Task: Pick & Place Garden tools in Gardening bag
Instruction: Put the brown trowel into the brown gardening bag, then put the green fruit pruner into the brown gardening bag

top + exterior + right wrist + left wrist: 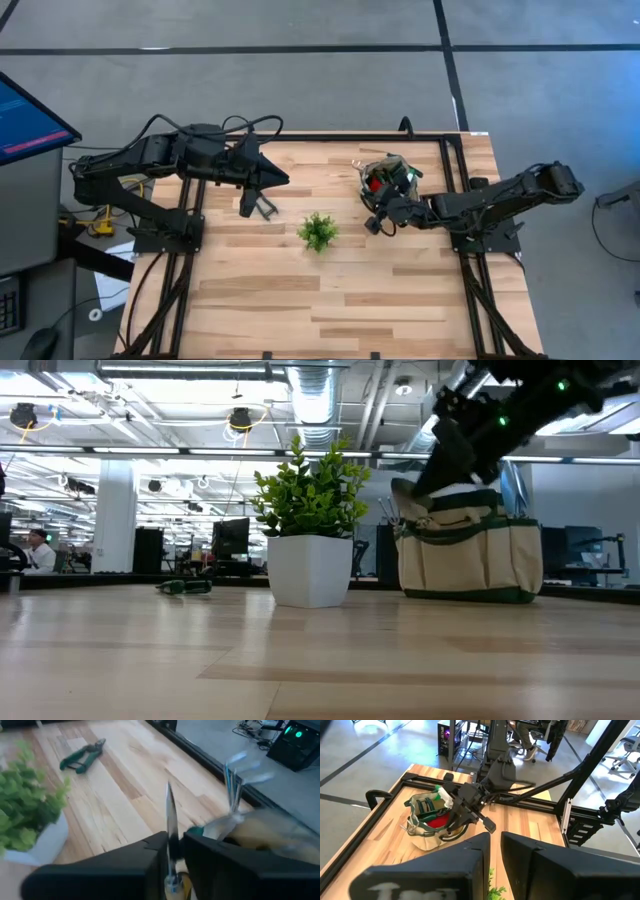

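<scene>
Right gripper (pixel 172 851), fingers clamped on a thin metal tool blade (pixel 170 815), should descend squarely over the gardening bag (pixel 385 178), clearing its rim.

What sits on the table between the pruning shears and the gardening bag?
The potted plant, shown in the high view, between the pruning shears and the gardening bag.
</scene>
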Tool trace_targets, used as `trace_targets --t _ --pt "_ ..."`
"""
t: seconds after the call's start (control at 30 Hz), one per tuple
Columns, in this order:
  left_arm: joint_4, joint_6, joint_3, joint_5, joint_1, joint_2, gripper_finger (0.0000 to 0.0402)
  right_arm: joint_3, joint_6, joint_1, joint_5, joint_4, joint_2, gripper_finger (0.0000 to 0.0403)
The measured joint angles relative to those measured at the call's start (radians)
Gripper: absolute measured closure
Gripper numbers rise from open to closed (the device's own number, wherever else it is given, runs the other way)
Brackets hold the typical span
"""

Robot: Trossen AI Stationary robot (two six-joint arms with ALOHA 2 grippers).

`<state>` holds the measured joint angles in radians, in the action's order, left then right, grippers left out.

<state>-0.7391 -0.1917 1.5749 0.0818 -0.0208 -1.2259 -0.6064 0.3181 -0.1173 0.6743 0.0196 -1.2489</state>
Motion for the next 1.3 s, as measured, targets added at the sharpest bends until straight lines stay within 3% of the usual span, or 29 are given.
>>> trace_targets --t 0.3,0.57,1.07,1.3 --pt "0.000 0.000 0.000 0.000 0.000 0.000 0.0367 -0.148 0.063 0.009 0.012 0.385 0.021 0.0279" --pt "0.000 0.000 0.000 0.000 0.000 0.000 0.0367 -0.247 0.072 -0.015 0.027 0.455 0.021 0.0259" --pt "-0.067 0.000 0.000 0.000 0.000 0.035 0.0367 -0.645 0.077 -0.143 0.023 0.777 0.021 0.0300" --pt "-0.124 -0.026 0.000 0.009 -0.011 0.072 0.0367 -0.737 0.160 -0.245 0.024 0.842 0.022 0.0335"
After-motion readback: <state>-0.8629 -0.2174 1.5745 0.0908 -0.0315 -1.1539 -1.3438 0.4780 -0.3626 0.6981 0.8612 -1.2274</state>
